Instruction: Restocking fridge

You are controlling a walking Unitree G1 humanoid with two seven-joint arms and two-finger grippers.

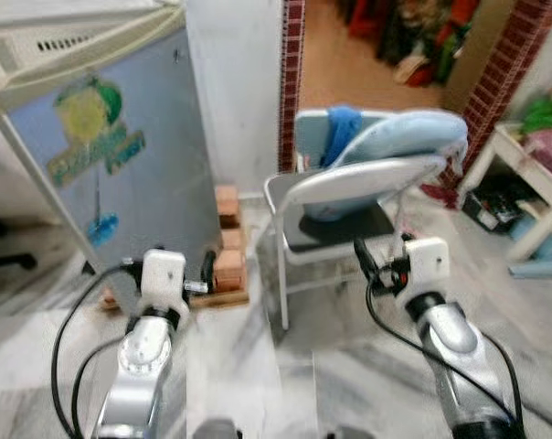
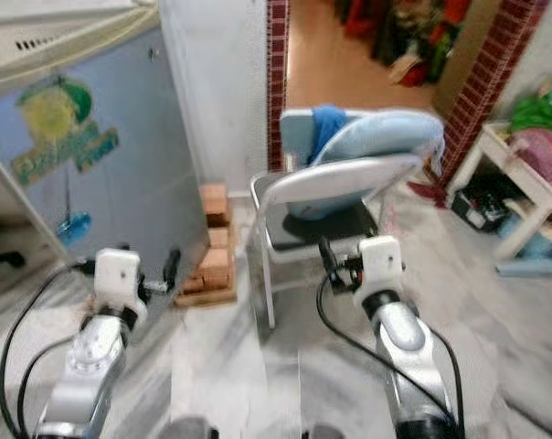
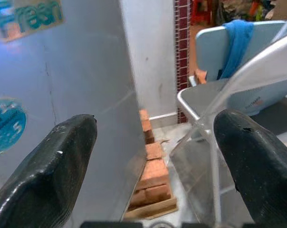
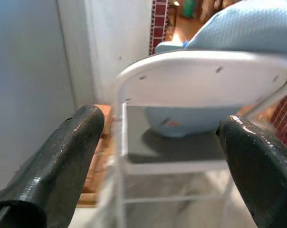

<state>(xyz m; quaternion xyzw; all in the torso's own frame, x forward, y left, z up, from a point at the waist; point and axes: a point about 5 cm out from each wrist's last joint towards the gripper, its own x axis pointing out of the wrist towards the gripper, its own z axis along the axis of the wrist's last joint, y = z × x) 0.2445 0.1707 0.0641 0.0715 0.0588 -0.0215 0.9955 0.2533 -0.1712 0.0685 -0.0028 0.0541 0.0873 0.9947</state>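
Left gripper (image 3: 150,156) spread wide, empty, near the fridge (image 1: 121,174) side, right gripper (image 4: 157,161) wide, empty, before the chair (image 1: 349,197), bricks (image 3: 150,171) at the fridge's foot corner, wrist views alone showing the gaps, tub (image 1: 386,137) on the seat, shelf (image 1: 532,183) far right.

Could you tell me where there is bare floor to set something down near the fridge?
Bare marble floor lies between the fridge and the folding chair. The fridge's foot is crowded by stacked bricks. The chair seat holds a pale blue tub.
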